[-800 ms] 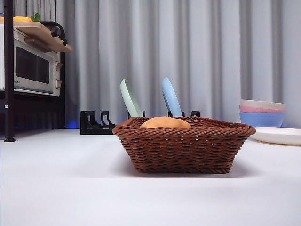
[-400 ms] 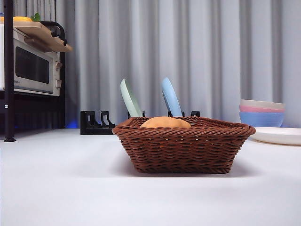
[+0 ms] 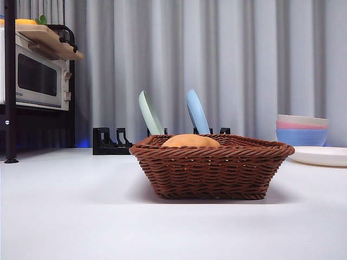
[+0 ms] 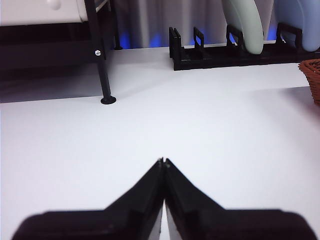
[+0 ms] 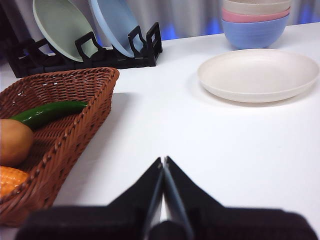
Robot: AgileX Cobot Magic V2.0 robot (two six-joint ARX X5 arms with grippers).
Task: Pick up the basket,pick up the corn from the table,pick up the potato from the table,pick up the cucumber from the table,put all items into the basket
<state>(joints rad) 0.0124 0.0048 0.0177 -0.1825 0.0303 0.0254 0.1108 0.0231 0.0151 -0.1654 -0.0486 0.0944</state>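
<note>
All three are in the basket [image 5: 75, 107]: cucumber [image 5: 47, 113], potato [image 5: 14, 142], corn [image 5: 11, 180], though corn's only partly in frame. Left hand [image 4: 163, 162] and right hand [image 5: 163, 161] clenched, empty, parked over bare counter [image 3: 70, 216]; looks done.

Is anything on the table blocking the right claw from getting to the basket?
Nothing visible does. In the right wrist view only bare white table lies between the shut right gripper and the basket, which already holds the cucumber, potato and corn.
</note>
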